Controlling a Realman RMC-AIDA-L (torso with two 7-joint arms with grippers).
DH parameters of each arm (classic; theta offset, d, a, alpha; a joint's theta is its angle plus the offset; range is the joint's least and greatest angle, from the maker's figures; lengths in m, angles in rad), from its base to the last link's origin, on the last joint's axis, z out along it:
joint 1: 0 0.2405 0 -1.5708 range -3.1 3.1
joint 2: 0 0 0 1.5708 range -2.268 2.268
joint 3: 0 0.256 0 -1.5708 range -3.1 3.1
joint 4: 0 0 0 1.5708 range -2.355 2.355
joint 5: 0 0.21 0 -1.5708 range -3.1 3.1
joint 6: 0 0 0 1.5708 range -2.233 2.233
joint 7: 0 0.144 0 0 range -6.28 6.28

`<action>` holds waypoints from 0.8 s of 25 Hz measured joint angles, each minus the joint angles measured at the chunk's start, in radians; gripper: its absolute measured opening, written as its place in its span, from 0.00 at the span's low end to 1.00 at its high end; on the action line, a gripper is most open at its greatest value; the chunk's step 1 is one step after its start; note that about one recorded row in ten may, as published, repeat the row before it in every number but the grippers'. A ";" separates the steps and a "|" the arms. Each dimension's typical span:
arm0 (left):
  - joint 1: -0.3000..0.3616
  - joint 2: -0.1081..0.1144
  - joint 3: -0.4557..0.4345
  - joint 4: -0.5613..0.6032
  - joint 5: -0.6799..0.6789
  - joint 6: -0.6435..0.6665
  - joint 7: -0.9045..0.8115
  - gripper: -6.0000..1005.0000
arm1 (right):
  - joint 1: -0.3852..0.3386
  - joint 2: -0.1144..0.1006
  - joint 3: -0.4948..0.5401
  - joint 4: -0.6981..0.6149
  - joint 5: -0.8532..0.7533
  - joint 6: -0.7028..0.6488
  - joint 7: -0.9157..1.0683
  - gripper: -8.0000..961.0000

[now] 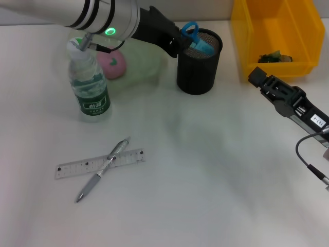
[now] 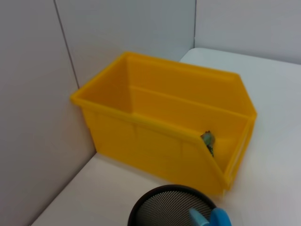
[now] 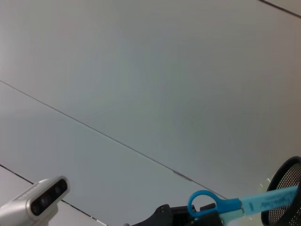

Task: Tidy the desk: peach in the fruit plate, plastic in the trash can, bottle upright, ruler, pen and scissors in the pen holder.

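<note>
**Dropping the scissors into the pen holder**

The white tabletop (image 1: 216, 170) is holding a ruler (image 1: 100, 163) with a pen (image 1: 103, 170) lying across it. My left end effector (image 1: 181, 38) is gripping the blue scissors (image 1: 195, 41) over the black pen holder (image 1: 198, 62), tips already inside. I should be letting go gently, straight down, without tipping it. My right end effector (image 1: 257, 77) is waiting near the yellow trash can (image 1: 241, 31); I cannot tell its grip.

Pen holder (image 1: 199, 62) at 12 o'clock on the tabletop (image 1: 205, 175), scissors (image 1: 195, 41) inside. Bin (image 1: 275, 36) at 2, bottle (image 1: 90, 85) upright at 10, peach (image 1: 112, 65) just behind. Pen (image 1: 103, 168) lying across ruler (image 1: 99, 163) at 8.
</note>
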 joint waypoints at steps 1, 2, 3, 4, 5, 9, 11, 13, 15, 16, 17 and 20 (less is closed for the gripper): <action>0.000 0.000 0.001 0.000 0.009 -0.001 -0.003 0.15 | 0.000 0.000 -0.001 0.000 0.000 0.000 0.000 0.22; 0.000 0.000 0.003 0.000 0.021 -0.003 -0.007 0.15 | 0.001 0.000 -0.001 0.000 0.000 0.000 0.000 0.22; 0.000 0.000 0.005 0.000 0.024 -0.003 -0.009 0.15 | 0.001 0.001 -0.001 0.000 0.000 0.000 0.000 0.22; 0.000 0.000 0.005 0.000 0.024 -0.003 -0.009 0.15 | 0.001 0.001 -0.001 0.000 0.000 0.000 0.000 0.22; 0.000 0.000 0.006 0.000 0.025 -0.004 -0.009 0.15 | 0.001 0.001 -0.001 0.000 0.000 0.000 0.000 0.22; 0.005 0.000 0.007 0.006 0.018 -0.009 -0.009 0.26 | 0.001 0.001 -0.002 0.002 0.000 0.000 0.000 0.22; 0.009 0.000 0.004 0.011 0.015 -0.011 -0.010 0.31 | 0.001 0.001 -0.002 0.003 0.000 0.000 -0.001 0.23; 0.015 0.000 0.000 0.015 0.011 -0.015 -0.011 0.33 | 0.001 0.001 -0.003 0.002 0.000 -0.001 -0.010 0.23; 0.022 0.001 -0.002 0.021 0.005 -0.018 -0.018 0.33 | 0.002 0.000 -0.009 0.000 0.000 -0.005 -0.029 0.23; 0.029 0.002 -0.004 0.029 0.003 -0.020 -0.024 0.33 | 0.003 -0.001 -0.016 -0.002 0.000 -0.006 -0.043 0.23; 0.041 0.003 -0.006 0.044 0.001 -0.021 -0.030 0.33 | 0.005 -0.004 -0.036 -0.016 0.000 -0.009 -0.073 0.23; 0.056 0.004 -0.009 0.065 -0.003 -0.021 -0.032 0.34 | 0.005 -0.008 -0.061 -0.047 -0.001 -0.009 -0.094 0.23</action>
